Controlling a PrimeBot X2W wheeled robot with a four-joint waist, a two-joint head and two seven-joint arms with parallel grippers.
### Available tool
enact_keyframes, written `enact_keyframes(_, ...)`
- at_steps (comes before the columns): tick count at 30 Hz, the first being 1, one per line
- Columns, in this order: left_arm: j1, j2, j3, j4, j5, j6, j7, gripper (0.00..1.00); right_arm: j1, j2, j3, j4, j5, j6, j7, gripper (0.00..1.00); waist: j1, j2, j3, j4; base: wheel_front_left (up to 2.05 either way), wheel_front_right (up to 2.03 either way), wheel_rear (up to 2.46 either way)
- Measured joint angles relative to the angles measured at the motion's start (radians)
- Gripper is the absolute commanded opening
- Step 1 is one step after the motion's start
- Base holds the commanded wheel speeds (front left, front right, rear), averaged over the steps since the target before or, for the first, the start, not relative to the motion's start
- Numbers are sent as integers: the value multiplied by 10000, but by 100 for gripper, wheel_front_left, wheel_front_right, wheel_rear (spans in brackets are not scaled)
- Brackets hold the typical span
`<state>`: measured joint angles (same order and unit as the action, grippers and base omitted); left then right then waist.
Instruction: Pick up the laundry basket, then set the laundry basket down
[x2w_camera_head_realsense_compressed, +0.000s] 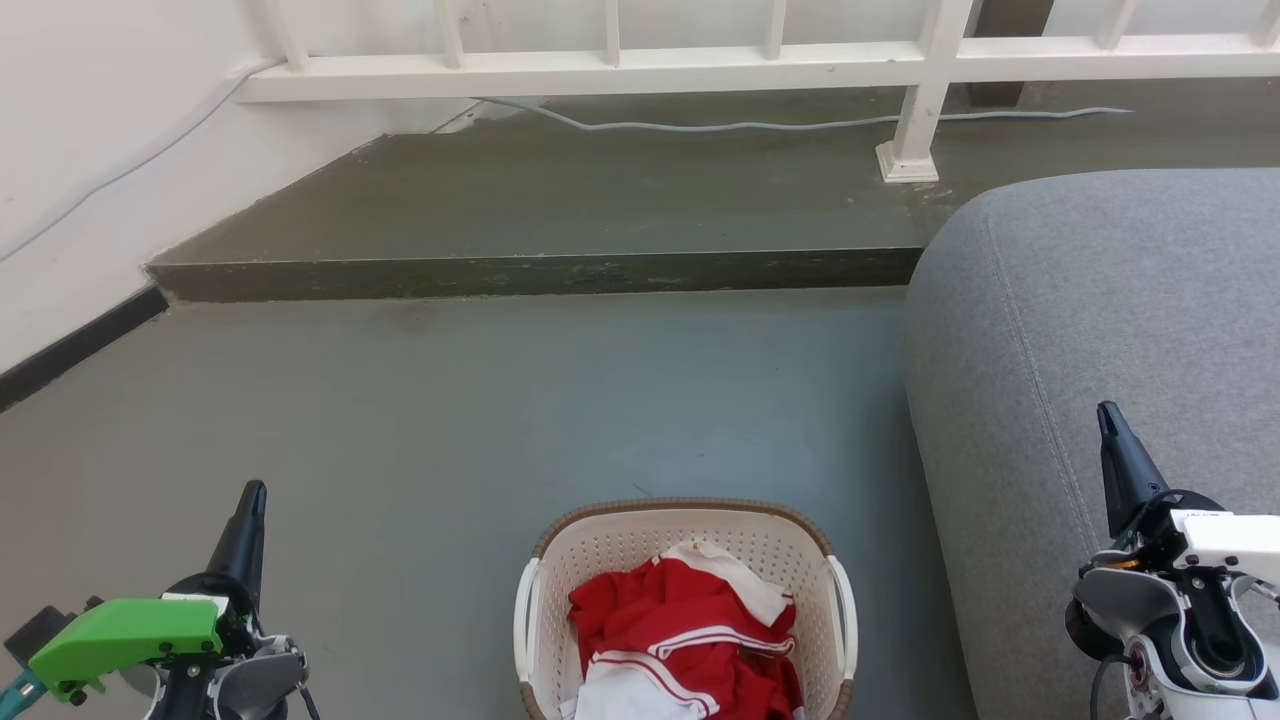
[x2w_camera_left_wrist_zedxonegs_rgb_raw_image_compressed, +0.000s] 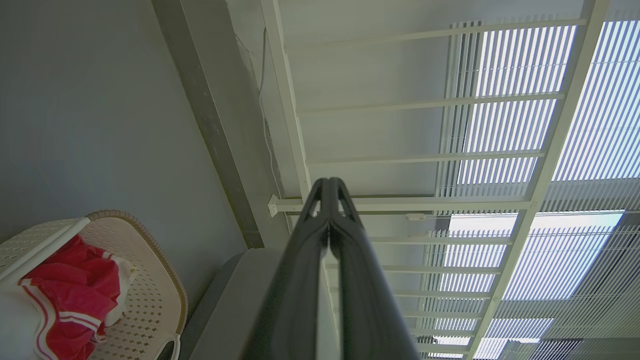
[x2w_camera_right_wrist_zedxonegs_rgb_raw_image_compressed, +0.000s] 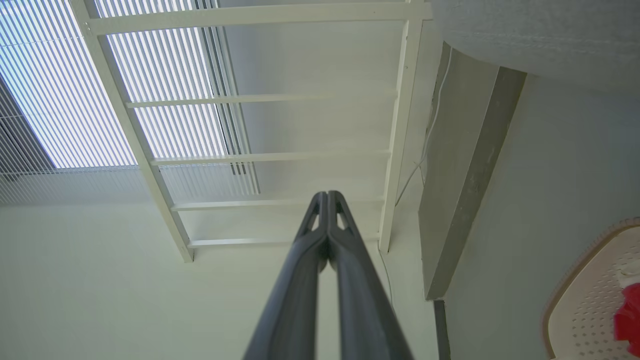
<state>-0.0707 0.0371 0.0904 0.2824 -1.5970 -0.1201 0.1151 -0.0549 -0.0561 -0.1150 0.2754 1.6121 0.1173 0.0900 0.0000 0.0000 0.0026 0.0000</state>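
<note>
The laundry basket (x2w_camera_head_realsense_compressed: 610, 545), cream-white and perforated with a brown rim and white side handles, stands on the grey floor at the bottom centre of the head view, holding red and white clothes (x2w_camera_head_realsense_compressed: 680, 630). My left gripper (x2w_camera_head_realsense_compressed: 250, 500) is shut and held apart from it at the lower left. Off to the lower right, over the sofa's edge, my right gripper (x2w_camera_head_realsense_compressed: 1108, 418) is shut too. In the left wrist view the basket (x2w_camera_left_wrist_zedxonegs_rgb_raw_image_compressed: 150, 300) sits at the lower left, beside my shut left gripper (x2w_camera_left_wrist_zedxonegs_rgb_raw_image_compressed: 329, 182). The right wrist view shows the basket's rim (x2w_camera_right_wrist_zedxonegs_rgb_raw_image_compressed: 575, 280) at the lower right and my shut right gripper (x2w_camera_right_wrist_zedxonegs_rgb_raw_image_compressed: 327, 195).
A grey sofa (x2w_camera_head_realsense_compressed: 1100, 330) fills the right side, close to the basket. A raised concrete step (x2w_camera_head_realsense_compressed: 540, 270) crosses the floor ahead, with a white railing (x2w_camera_head_realsense_compressed: 620, 65) and a cable (x2w_camera_head_realsense_compressed: 700, 125) on it. A white wall (x2w_camera_head_realsense_compressed: 90, 180) runs along the left.
</note>
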Motion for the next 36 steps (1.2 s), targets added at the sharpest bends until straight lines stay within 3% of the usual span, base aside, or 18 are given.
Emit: enact_keyframes(36, 0, -2, -4, -25, -4, -2, 0, 0, -26, 6, -19, 0, 0, 0, 2, 0, 0, 0, 2, -1, 0, 0, 0)
